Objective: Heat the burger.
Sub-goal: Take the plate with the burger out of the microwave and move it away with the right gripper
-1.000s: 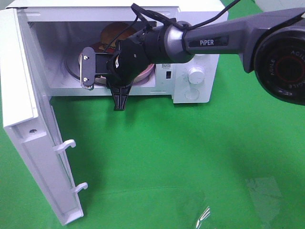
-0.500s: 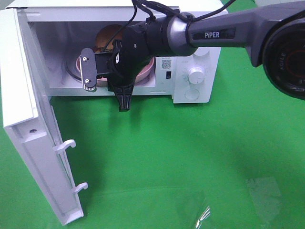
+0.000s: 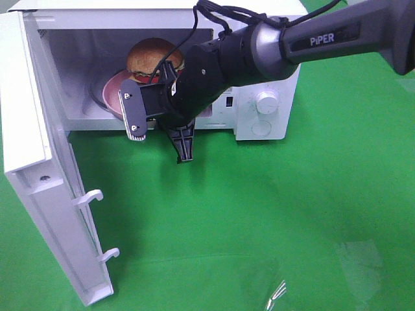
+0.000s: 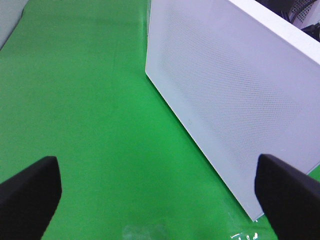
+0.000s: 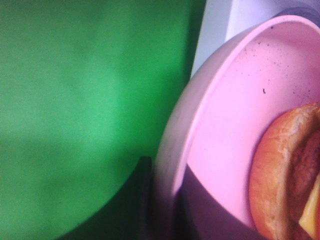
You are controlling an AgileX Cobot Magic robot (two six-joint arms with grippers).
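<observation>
The burger (image 3: 153, 57), with its golden-brown bun, sits on a pink plate (image 3: 111, 87) inside the open white microwave (image 3: 269, 71). My right gripper (image 3: 160, 129) is closed on the plate's rim at the cavity's lower edge. The right wrist view shows the pink plate (image 5: 225, 130) very close, with the burger's bun (image 5: 285, 170) at the edge. My left gripper (image 4: 160, 195) is open and empty over the green cloth, beside the outer face of the microwave door (image 4: 230, 95). It is out of the exterior view.
The microwave door (image 3: 39, 162) stands wide open at the left, its two latch hooks (image 3: 97, 223) sticking out. Two knobs (image 3: 266, 102) are on the control panel at the right. Green cloth (image 3: 259, 220) covers the table, with a clear tape patch (image 3: 356, 259) near the front right.
My right gripper has drawn back out of the microwave cavity toward the front and right. The burger and plate, before partly hidden behind it, have come a little forward with it.
</observation>
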